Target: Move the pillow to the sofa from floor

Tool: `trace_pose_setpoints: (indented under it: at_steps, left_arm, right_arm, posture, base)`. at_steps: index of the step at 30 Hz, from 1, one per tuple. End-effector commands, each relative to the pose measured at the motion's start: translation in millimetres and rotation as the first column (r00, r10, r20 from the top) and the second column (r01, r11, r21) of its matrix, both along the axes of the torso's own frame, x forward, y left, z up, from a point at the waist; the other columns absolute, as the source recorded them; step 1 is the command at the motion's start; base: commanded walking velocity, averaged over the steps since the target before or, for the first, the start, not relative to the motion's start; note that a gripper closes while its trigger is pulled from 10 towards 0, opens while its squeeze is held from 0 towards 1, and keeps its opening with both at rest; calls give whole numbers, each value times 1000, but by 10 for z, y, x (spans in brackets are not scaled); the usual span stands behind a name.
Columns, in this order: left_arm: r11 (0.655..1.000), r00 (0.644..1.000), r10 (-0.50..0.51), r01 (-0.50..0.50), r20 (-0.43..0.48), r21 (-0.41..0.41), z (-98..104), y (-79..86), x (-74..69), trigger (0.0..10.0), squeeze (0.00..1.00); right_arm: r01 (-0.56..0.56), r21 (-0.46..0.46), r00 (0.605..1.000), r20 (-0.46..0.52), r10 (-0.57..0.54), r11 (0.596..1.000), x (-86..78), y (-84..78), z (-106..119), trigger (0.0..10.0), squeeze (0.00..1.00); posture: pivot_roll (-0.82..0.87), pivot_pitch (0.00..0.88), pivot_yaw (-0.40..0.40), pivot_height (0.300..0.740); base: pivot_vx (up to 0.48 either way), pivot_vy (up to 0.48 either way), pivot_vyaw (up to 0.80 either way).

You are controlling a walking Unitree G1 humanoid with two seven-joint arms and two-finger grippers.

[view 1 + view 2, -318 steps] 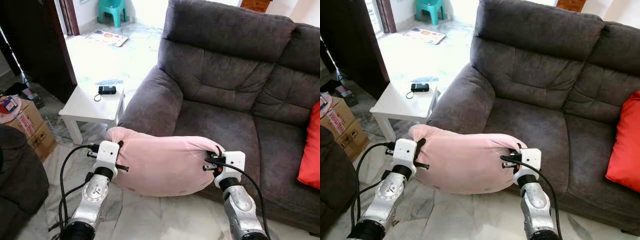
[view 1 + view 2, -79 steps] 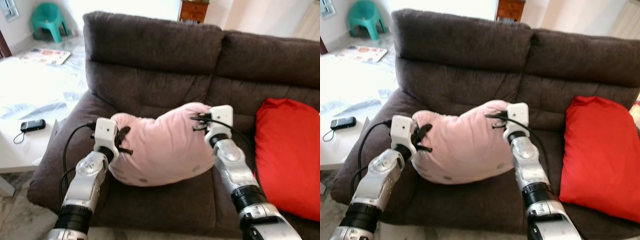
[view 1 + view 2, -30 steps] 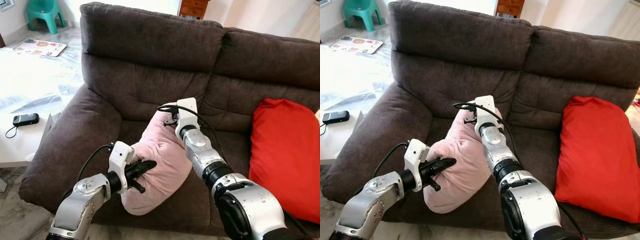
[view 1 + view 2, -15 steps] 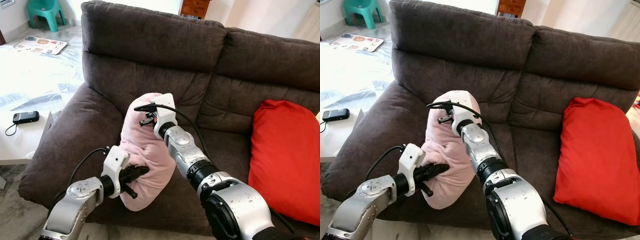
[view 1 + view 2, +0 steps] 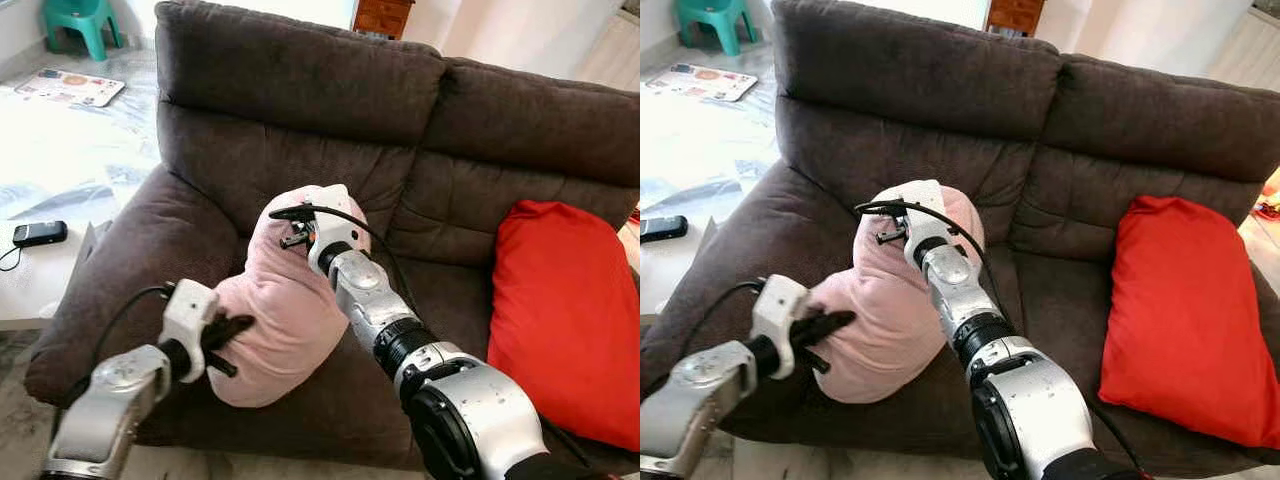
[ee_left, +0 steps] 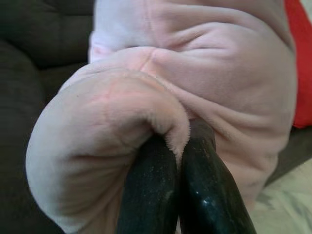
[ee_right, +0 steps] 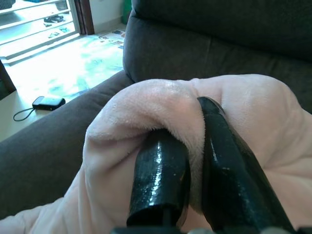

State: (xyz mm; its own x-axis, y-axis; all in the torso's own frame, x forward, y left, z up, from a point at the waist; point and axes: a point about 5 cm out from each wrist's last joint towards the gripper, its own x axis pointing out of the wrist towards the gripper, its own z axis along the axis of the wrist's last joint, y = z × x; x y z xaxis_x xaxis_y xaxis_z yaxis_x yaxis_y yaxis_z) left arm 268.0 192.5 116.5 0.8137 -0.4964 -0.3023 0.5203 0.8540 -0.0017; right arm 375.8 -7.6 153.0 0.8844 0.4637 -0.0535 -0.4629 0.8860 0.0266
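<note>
The pink pillow is lying on the sofa seat cushion, its fabric bunching between both pairs of fingers: the left gripper is pinching a fold at its lower end, the right gripper is clamping its upper end.

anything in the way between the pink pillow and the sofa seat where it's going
Nothing visible does. The pink pillow already rests on the sofa seat by the armrest, pinched by the left gripper and right gripper. The red cushion sits well aside.
</note>
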Motion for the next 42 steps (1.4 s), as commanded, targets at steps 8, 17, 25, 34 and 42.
trace_pose_setpoints:
  at_steps: [8,17,25,34,42]
  left_arm:
    - [989,986,-125,133,108,-68,275,-226,-35,10000,0]
    - [977,977,-180,191,111,-94,322,-305,-76,10000,0]
    - [978,981,-182,188,69,-94,198,-347,-108,10000,0]
    - [976,980,-192,196,50,-95,143,-387,-91,10000,0]
    - [980,984,-177,179,30,-81,81,-357,-96,10000,0]
  right_arm:
    - [-96,53,994,57,93,994,-45,298,226,10000,0]
    - [-138,59,988,72,134,989,-80,406,279,10000,0]
    - [-158,49,987,35,157,986,-133,445,169,10000,0]
    - [-160,52,987,10,160,986,-136,406,104,10000,1000]
    - [-160,50,987,8,160,986,-144,403,83,10000,1000]
  posture:
    - [250,0,-232,740]
    - [251,0,-236,740]
    - [246,0,-234,740]
    - [236,0,-226,740]
    - [244,0,-224,740]
  base:
    - [0,0,0]
    - [0,0,0]
    - [0,0,0]
    - [0,0,0]
    - [0,0,0]
